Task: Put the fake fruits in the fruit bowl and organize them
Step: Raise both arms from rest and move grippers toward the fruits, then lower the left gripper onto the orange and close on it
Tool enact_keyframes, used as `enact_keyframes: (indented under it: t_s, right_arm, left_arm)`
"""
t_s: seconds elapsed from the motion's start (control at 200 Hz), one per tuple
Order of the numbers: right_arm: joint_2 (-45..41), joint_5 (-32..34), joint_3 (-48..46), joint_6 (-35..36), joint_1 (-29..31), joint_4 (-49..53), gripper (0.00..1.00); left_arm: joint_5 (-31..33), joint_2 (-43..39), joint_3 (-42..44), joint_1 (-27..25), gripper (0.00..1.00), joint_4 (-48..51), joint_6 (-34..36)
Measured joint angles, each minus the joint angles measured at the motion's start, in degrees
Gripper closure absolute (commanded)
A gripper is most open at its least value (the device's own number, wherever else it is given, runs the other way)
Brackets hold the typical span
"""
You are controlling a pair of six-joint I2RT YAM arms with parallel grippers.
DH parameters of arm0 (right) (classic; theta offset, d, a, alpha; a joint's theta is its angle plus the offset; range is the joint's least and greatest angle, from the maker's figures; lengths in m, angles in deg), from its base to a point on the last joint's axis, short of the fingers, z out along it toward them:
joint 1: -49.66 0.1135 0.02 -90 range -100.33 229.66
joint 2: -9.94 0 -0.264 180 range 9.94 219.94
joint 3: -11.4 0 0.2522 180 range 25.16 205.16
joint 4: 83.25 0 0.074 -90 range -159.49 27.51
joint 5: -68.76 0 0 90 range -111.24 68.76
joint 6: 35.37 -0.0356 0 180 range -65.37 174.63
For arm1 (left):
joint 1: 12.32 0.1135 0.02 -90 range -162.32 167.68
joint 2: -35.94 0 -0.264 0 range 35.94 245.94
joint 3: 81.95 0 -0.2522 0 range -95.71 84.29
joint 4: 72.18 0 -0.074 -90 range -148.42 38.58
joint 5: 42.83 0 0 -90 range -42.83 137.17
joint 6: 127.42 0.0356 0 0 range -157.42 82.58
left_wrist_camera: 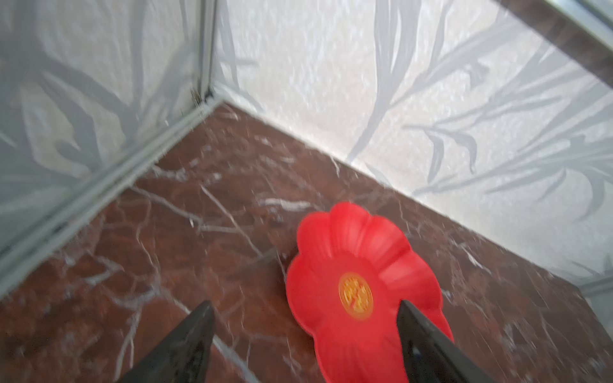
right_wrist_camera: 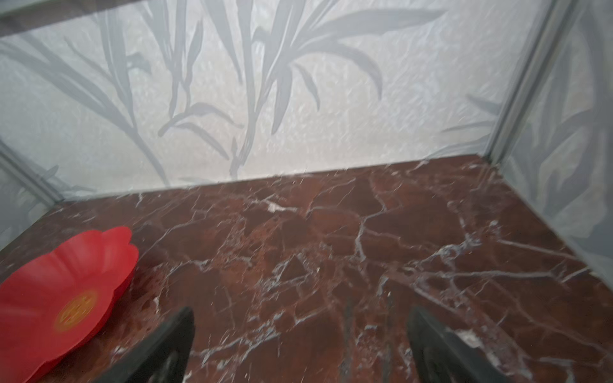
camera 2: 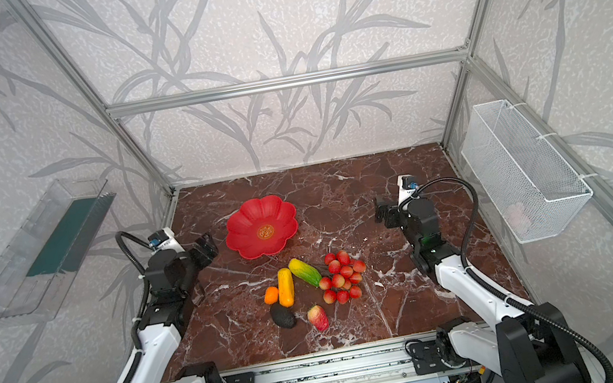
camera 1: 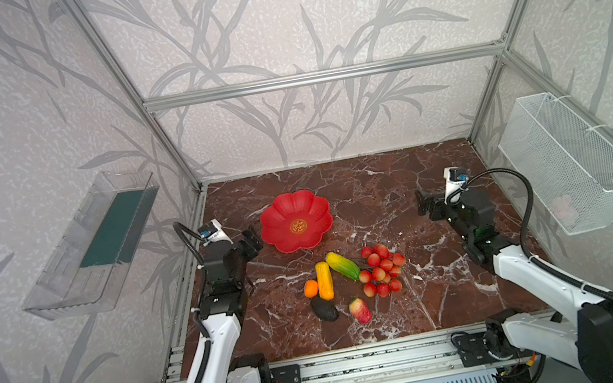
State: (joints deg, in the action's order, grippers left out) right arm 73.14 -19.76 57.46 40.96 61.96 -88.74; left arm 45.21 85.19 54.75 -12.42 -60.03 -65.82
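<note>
Bowl (camera 1: 279,216) glossy red plastic, gold emblem (camera 1: 299,226); table (camera 1: 380,188) marble-look, smooth, slight sheen; walls (camera 1: 267,18) rough matt textured paper; frame (camera 1: 319,77) bare metal; basket (camera 1: 570,165) white wire mesh; tray (camera 1: 73,290) clear plastic; fruits (camera 1: 324,281) smooth plastic, avocado (camera 1: 324,309) matt

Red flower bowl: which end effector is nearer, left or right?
Left. The left end effector sits close beside the left rim of the red flower bowl. The right end effector hangs well off to the bowl's right, with a wide gap between.
</note>
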Motion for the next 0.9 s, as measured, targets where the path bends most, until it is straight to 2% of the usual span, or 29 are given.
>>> enact_keyframes:
  t_s: [0.11, 0.22, 0.415, 0.645, 0.9]
  right_arm:
    - [0.0, -3.9, 3.2, -1.2, 1.7, 8.8, 0.06]
    - [0.0, -6.3, 4.7, -2.0, 4.3, 15.1, 0.08]
    - [0.5, -8.7, 4.5, -3.7, 7.9, 21.4, 0.08]
    - [0.5, -9.3, 3.8, -5.1, 10.3, 23.0, 0.08]
    - [0.5, -9.6, 3.0, -6.2, 10.8, 23.5, 0.08]
  left_arm:
    - [-2.9, -3.8, 1.7, -3.3, 0.19, 8.6, -2.3]
    - [-3.7, -7.5, 3.2, -9.0, 0.2, 15.0, -4.1]
    - [-2.9, -11.8, 6.9, -18.2, 0.21, 19.4, -7.8]
    - [-1.1, -7.2, 8.4, -24.8, 0.21, 18.8, -10.7]
    - [0.0, -0.6, 8.6, -29.9, 0.21, 15.0, -13.2]
